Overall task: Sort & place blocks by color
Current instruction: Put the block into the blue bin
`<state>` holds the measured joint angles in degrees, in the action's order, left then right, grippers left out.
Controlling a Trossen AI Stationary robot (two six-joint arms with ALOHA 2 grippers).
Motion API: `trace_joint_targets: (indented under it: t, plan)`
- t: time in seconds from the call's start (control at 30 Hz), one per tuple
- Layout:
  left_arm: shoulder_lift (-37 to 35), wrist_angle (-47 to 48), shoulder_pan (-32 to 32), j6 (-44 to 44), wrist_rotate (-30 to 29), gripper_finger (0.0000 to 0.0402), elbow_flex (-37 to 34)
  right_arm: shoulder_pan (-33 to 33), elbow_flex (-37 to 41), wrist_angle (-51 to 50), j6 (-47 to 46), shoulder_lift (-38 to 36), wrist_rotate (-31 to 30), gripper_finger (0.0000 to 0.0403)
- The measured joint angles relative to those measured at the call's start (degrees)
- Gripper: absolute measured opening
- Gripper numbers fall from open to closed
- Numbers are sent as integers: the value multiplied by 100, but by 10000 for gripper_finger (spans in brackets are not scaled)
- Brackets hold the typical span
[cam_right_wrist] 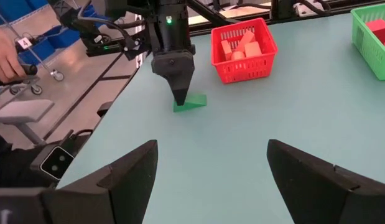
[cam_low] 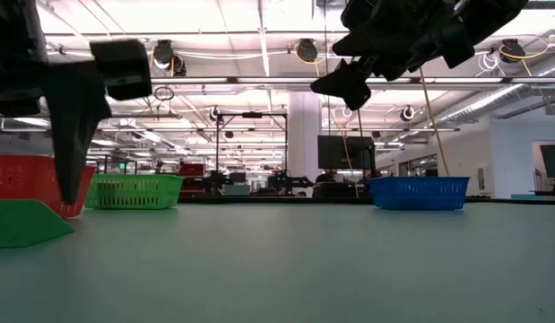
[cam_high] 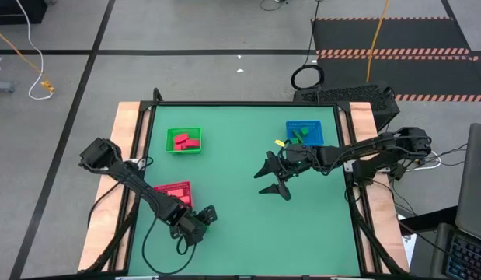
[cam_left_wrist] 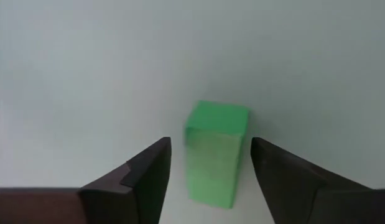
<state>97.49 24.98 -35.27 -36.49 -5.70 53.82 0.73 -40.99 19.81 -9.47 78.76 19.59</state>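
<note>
A green block (cam_left_wrist: 216, 124) lies flat on the table mat near its front left, just in front of the red tray (cam_high: 174, 190). My left gripper (cam_left_wrist: 209, 148) points down over it, open, one finger on each side and a narrow gap to each; the right wrist view shows that gripper (cam_right_wrist: 180, 93) above the block (cam_right_wrist: 192, 102). The red tray and the green tray (cam_high: 183, 141) hold red and pink blocks, and the blue tray (cam_high: 304, 133) holds green ones. My right gripper (cam_high: 273, 177) hangs open over the table's middle, holding nothing.
The red tray (cam_right_wrist: 244, 50) stands close behind the green block. The green tray (cam_low: 134, 190) is at the far left and the blue tray (cam_low: 419, 192) at the far right. A person's hand (cam_right_wrist: 5, 56) shows beyond the table's front edge.
</note>
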Motion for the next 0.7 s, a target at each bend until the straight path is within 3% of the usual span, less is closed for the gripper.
trace_joint_targets:
  t: [0.47,0.7]
  plan:
    - [215,-77,119,-149,427,198,9,0,-4,0,-7,0,0,293]
    - [230,-246,170,-72,550,130,7,0,-4,0,11,0,-2,293]
